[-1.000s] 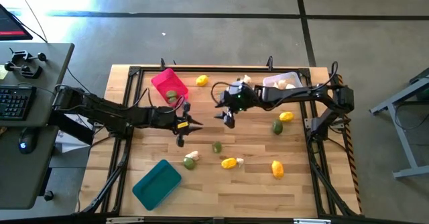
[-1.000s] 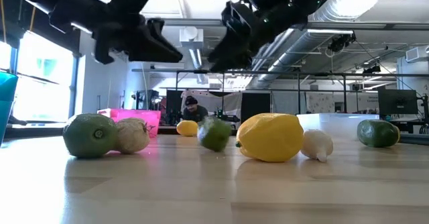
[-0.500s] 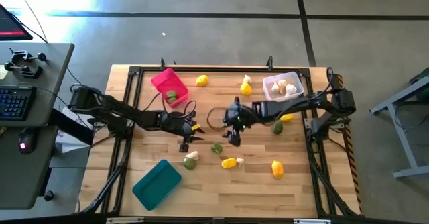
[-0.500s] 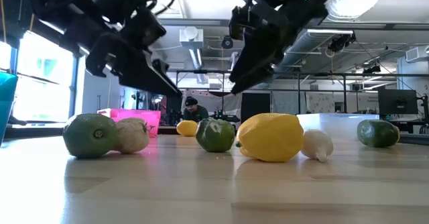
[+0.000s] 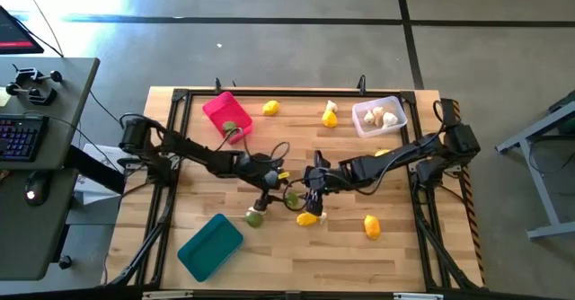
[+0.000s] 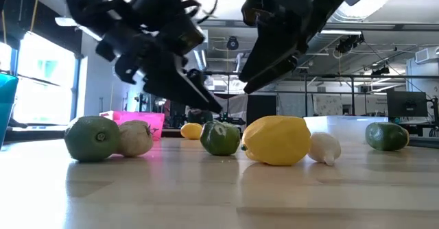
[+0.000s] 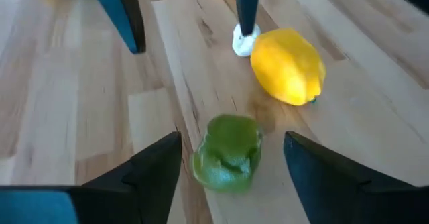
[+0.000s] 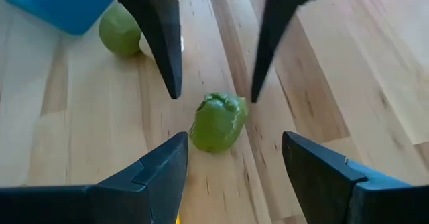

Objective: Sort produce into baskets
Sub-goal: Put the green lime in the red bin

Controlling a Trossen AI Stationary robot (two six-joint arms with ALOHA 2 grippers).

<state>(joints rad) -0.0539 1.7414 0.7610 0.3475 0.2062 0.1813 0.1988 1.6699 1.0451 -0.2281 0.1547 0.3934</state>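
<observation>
A dull green piece of produce lies on the table's middle. My left gripper stands open at its left, my right gripper open at its right, both slanting down. In the left wrist view the green piece lies just ahead between the open fingers; the right wrist view shows it a little ahead of that gripper's fingers. A lemon with a white bulb lies nearer the front. The pink basket holds a green one. The whitish basket holds bulbs. The teal basket stands front left.
A green one and a white bulb lie left of the lemon. More lemons lie at the far side, front right and under my right arm. A black frame borders the table.
My left gripper has gone toward the table's right and near edges, down to the green piece. My right gripper has gone toward the near edge and down, to the same piece's other side.
</observation>
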